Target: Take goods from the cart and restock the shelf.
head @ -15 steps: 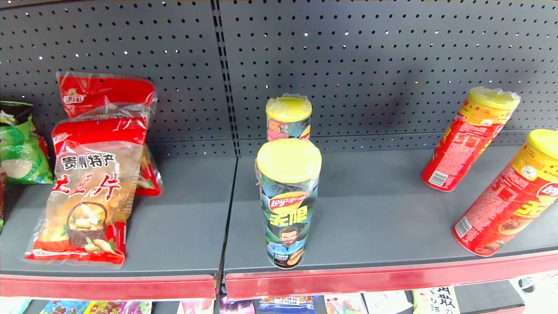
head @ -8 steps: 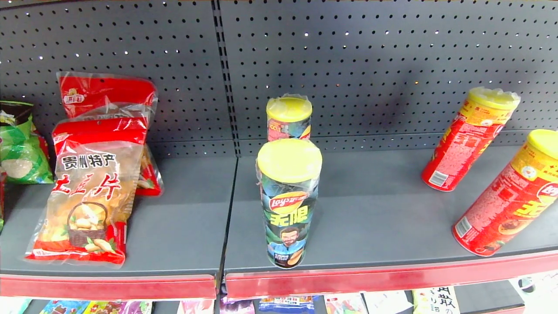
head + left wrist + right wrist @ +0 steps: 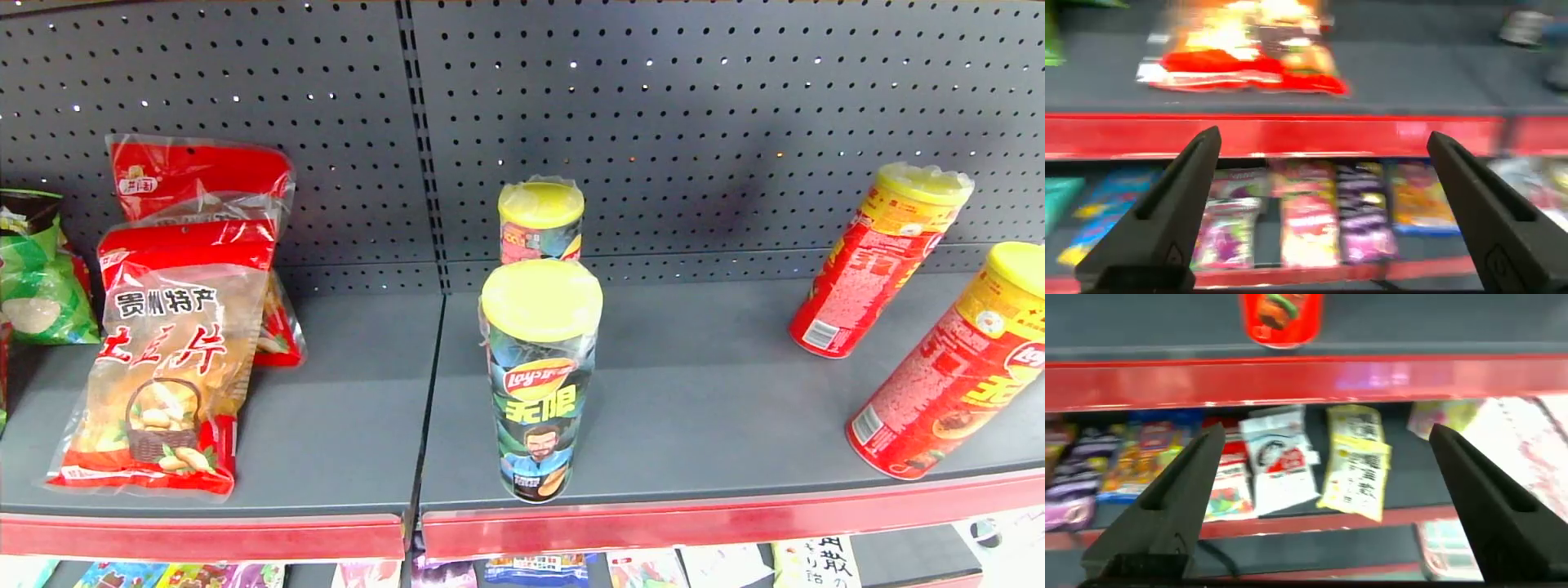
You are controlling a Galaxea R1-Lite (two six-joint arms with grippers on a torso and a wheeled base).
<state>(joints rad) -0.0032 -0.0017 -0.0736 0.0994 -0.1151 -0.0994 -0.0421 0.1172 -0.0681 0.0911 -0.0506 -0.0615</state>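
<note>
The left claw (image 3: 1323, 135) is spread wide and empty, facing the shelf's red front lip (image 3: 1290, 135). Past the lip lies a bag of potato slices (image 3: 1249, 57), and snack packets (image 3: 1306, 220) line the lower tier. The right claw (image 3: 1327, 429) is also spread and holds nothing. A red chip canister (image 3: 1282, 314) stands just past the lip in front of it.

The likely trouble is that either claw, carrying stock upward, clips the lip or knocks a tall, narrow canister near the edge, which would probably tip or roll off.

On the shelf (image 3: 694, 392), a blue-green chip canister (image 3: 539, 376) stands at the front centre. Its twin (image 3: 540, 219) is at 12 o'clock behind it, and two red canisters (image 3: 878, 261) (image 3: 951, 367) are at 2 and 3 o'clock, appearing tilted. All have yellow lids, so their contents are hidden. At 9 o'clock the clear-fronted bags (image 3: 163, 359) show pale slices, with a green bag (image 3: 41, 278) beyond them. The open gap lies between the centre and red canisters.
</note>
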